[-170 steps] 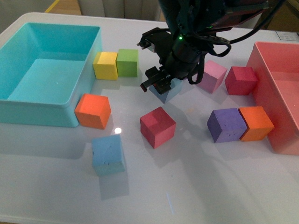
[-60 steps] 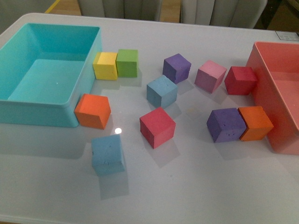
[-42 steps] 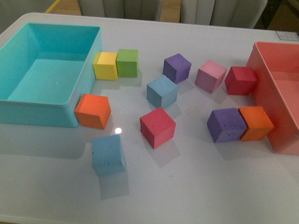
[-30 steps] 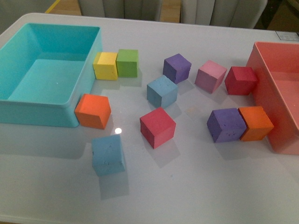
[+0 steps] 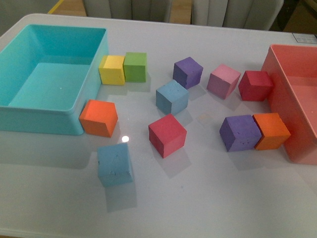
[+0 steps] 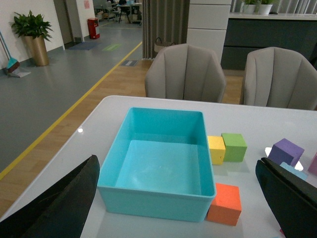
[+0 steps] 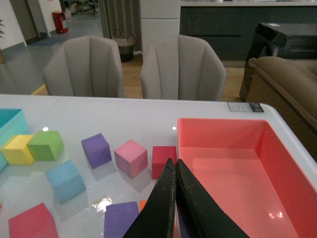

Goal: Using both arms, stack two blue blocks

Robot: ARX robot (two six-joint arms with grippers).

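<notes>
Far blue block and near blue block lie apart on your worktop; left jaws spread, seemingly ready to grab, right jaws pressed together.

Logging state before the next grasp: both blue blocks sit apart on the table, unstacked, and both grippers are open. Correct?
One thing is off: the right gripper is shut, with nothing in it, as the right wrist view shows. The left gripper is open. The far blue block and the near blue block do sit apart on the table, unstacked.
</notes>
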